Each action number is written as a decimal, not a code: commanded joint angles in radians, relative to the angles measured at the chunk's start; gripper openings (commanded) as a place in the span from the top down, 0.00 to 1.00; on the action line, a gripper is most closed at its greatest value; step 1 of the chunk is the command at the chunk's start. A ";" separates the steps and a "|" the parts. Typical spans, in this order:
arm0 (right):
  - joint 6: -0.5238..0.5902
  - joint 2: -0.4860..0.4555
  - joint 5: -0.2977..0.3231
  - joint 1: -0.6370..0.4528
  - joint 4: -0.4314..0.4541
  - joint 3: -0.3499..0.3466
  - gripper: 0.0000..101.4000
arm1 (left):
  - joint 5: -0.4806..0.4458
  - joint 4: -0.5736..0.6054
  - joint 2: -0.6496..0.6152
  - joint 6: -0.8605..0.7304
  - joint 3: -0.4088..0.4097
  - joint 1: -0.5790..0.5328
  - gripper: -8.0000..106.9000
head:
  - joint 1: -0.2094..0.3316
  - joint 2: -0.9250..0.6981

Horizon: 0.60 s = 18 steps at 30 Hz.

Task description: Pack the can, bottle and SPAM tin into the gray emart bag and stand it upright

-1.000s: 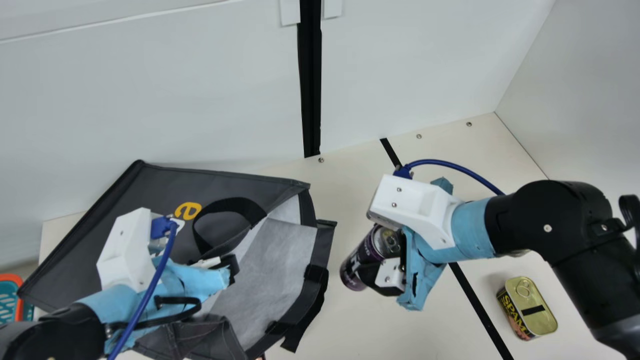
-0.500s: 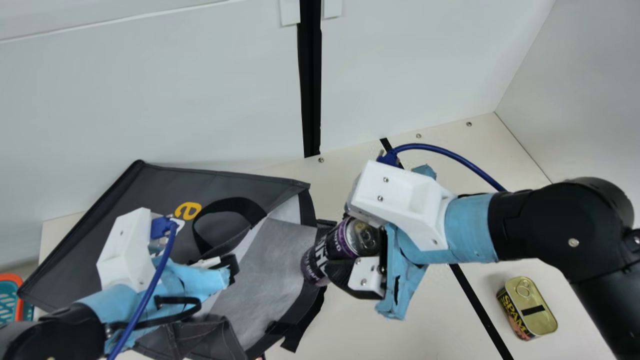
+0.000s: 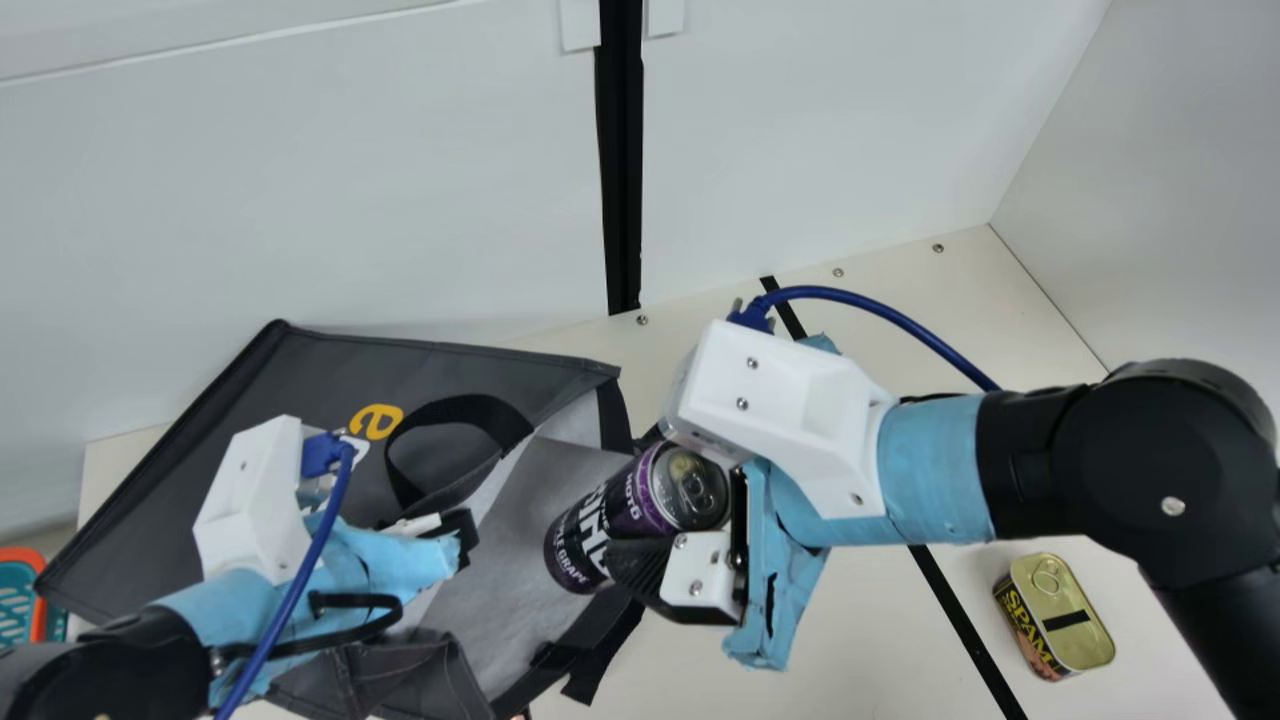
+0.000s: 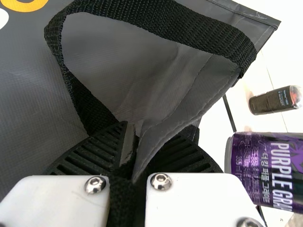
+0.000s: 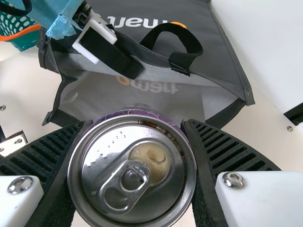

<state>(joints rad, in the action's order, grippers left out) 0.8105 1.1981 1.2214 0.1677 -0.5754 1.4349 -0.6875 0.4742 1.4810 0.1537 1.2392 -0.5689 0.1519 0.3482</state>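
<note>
1. The gray fabric emart bag with black trim (image 3: 300,400) lies on its side on the cream table (image 3: 850,640), its pale-lined mouth open toward the robot's right.
2. The left end effector (image 3: 462,535) is at the near part of the bag's mouth. In the left wrist view, its black ribbed fingers (image 4: 97,149) stand narrow, pinched on the bag's gray edge.
3. A black webbing handle (image 3: 455,410) loops over the bag's upper face, beside that end effector.
4. The right end effector (image 3: 635,505), at the bag's mouth, holds the purple-and-black cylindrical metal can (image 3: 650,500), one finger on either side.
5. The can is tilted, its base toward the bag's pale lining and its pull-tab end facing away from the bag. I cannot tell whether the base is past the rim.
6. The dark cylindrical bottle (image 4: 272,100) stands upright, outside the bag and well apart from it, in the left wrist view.
7. The yellow-and-black rectangular SPAM tin (image 3: 1055,615) is on the table, well to the right of the bag, beyond a black strip (image 3: 960,620).
8. A teal plastic basket with an orange rim (image 3: 38,560) is just beside the bag's left end.
</note>
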 commanded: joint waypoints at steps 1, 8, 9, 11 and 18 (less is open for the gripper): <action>0.005 0.003 -0.001 0.000 -0.005 -0.003 1.00 | 0.000 0.000 0.000 0.000 0.000 0.000 1.00 | 0.023 0.001; 0.022 0.015 -0.001 -0.025 -0.022 -0.014 1.00 | 0.000 0.000 0.000 0.000 0.000 0.000 1.00 | 0.023 0.001; 0.025 0.018 -0.001 -0.031 -0.026 -0.015 1.00 | 0.000 0.000 0.000 0.000 0.000 0.000 1.00 | 0.023 0.001; 0.031 0.024 -0.001 -0.043 -0.034 -0.016 1.00 | 0.000 0.000 0.000 0.000 0.000 0.000 1.00 | 0.023 0.001; 0.050 0.050 -0.001 -0.089 -0.074 -0.019 1.00 | 0.000 0.000 0.000 0.000 0.000 0.000 1.00 | 0.023 0.001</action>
<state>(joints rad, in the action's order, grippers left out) 0.8598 1.2463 1.2181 0.0830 -0.6450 1.4163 -0.6875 0.4742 1.4810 0.1537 1.2392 -0.5689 0.1519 0.3467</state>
